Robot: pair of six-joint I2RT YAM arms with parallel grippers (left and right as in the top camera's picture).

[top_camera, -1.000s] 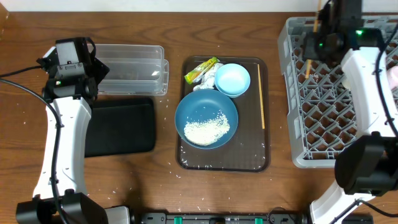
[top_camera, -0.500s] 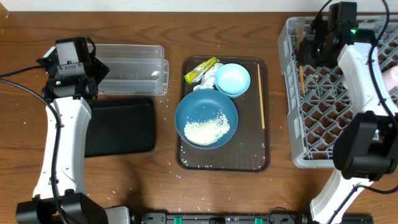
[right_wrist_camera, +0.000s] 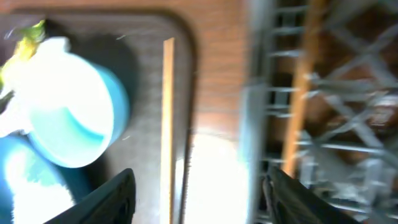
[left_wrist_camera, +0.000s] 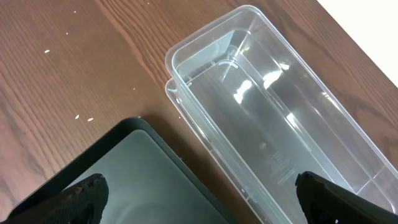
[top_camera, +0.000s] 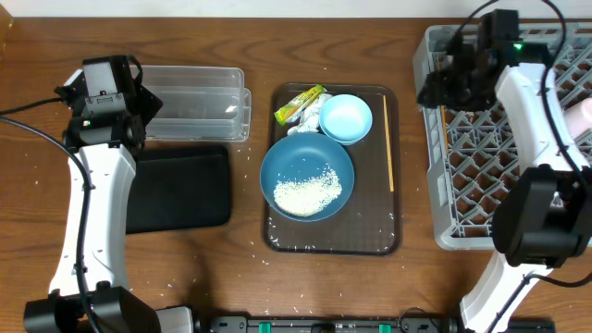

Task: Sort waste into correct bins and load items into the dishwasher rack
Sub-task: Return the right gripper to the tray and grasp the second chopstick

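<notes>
Brown wood-grain bench carries everything, with a brown serving tray in the middle, the bins to the left and the grey dishwasher rack to the right. The step in hand looks like loading the chopsticks. One chopstick lies along the lattice just inside the rack's left wall. The right pincer hangs above that wall with its fingers spread and nothing between them. The second chopstick lies flat on the serving tray, close beside its right rim and apart from the bowls. The next move probably calls for carrying the spread pincer across to it and closing on a thin stick that lies flush with the tray and near the raised edge, so the fingers would need to line up across it. The dark-blue bowl holds a heap of rice. The light-blue bowl sits touching it at the upper right and looks empty. A yellow-green wrapper and a white tissue are tucked beside the two bowls at the tray's top. A pinkish shape at the rack's right edge may be the cup, though it is partly cut off. The left pincer hovers with its fingers wide apart and holding nothing, over the corner where the clear tub and the black tray sit just beside each other. Both bins are empty, so none of the waste is sorted yet. A few stray grains dot the bench.
</notes>
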